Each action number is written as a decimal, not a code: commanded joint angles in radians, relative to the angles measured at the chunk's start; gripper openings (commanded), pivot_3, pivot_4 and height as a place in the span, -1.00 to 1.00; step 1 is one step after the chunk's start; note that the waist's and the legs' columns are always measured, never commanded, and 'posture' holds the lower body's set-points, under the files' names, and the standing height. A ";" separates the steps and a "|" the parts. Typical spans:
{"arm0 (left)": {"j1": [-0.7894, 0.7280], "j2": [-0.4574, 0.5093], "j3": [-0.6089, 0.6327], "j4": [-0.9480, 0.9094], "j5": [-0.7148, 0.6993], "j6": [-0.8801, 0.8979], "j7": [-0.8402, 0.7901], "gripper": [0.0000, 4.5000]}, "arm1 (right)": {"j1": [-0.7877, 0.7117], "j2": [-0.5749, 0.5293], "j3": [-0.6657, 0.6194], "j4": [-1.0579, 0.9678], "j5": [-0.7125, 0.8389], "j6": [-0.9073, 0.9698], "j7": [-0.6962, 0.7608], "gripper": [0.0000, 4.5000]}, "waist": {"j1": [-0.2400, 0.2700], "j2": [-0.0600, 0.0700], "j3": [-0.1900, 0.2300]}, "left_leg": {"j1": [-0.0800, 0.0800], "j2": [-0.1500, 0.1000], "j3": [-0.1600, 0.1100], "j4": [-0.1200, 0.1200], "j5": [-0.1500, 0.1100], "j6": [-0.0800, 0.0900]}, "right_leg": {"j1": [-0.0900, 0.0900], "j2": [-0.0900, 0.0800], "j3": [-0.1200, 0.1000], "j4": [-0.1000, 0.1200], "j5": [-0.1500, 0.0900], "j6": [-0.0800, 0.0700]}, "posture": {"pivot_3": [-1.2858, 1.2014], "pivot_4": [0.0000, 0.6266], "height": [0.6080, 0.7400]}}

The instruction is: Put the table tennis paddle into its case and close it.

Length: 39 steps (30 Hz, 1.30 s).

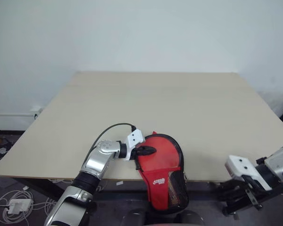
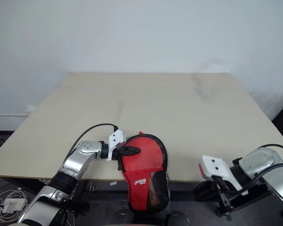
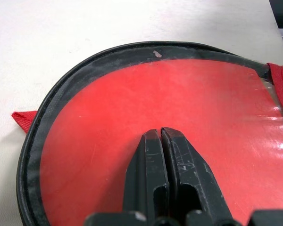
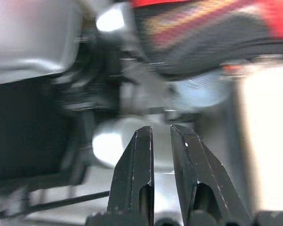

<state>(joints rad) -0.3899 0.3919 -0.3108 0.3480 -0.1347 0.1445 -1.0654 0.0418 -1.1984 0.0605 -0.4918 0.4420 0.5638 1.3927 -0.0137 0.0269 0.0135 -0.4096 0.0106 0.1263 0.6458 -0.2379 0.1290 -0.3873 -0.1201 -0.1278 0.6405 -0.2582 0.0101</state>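
The red case (image 1: 161, 162), with its black zipper rim, lies at the table's (image 1: 155, 103) near edge. Its narrow end, with a white logo and black mesh pocket (image 1: 178, 186), hangs over that edge. My left gripper (image 1: 152, 150) is shut and its tips rest on the case's round red face (image 3: 179, 99), holding nothing. The paddle is hidden; I cannot tell whether it is inside. My right gripper (image 4: 160, 128) hangs just off the table's near edge, right of the case, below the top, angled down toward the left. Its fingers stand a narrow gap apart with nothing between them.
The pale tabletop stretches broad and bare behind the case to a white wall. A small red loop (image 3: 23, 117) sticks out from the case's rim. Cables and a white power adapter (image 1: 19, 205) lie on the floor at the left.
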 commanded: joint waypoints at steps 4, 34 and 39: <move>0.043 0.017 -0.045 0.120 0.075 0.048 0.019 -1.00 | -0.103 0.059 0.034 0.040 -0.027 0.018 -0.068 -0.17 | 0.004 0.000 0.000 | 0.000 0.000 0.000 0.000 0.000 0.000 | 0.000 -0.001 0.000 0.000 0.000 0.000 | 0.03 -1.00 0.49; 0.037 0.013 -0.043 0.124 0.082 0.043 0.033 -1.00 | -0.258 0.345 0.277 0.069 -0.218 0.190 -0.387 0.73 | 0.018 0.000 0.001 | 0.000 0.000 0.001 -0.001 0.000 0.000 | -0.002 -0.002 -0.001 -0.001 0.001 0.001 | 0.03 -1.00 0.49; 0.041 0.017 -0.042 0.119 0.081 0.044 0.033 -1.00 | -0.243 0.355 0.294 0.037 -0.222 0.221 -0.411 0.73 | 0.018 0.000 0.001 | 0.000 0.000 0.001 -0.001 0.000 0.000 | -0.002 -0.002 -0.001 -0.001 0.001 0.001 | 0.03 -1.00 0.49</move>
<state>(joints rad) -0.3978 0.3817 -0.3117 0.3574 -0.1344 0.1432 -1.0616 -0.1915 -0.8464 0.3595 -0.4133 0.2239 0.7803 0.9925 0.0040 0.0267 0.0143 -0.4096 0.0105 0.1270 0.6448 -0.2379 0.1290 -0.3898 -0.1216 -0.1288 0.6399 -0.2575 0.0107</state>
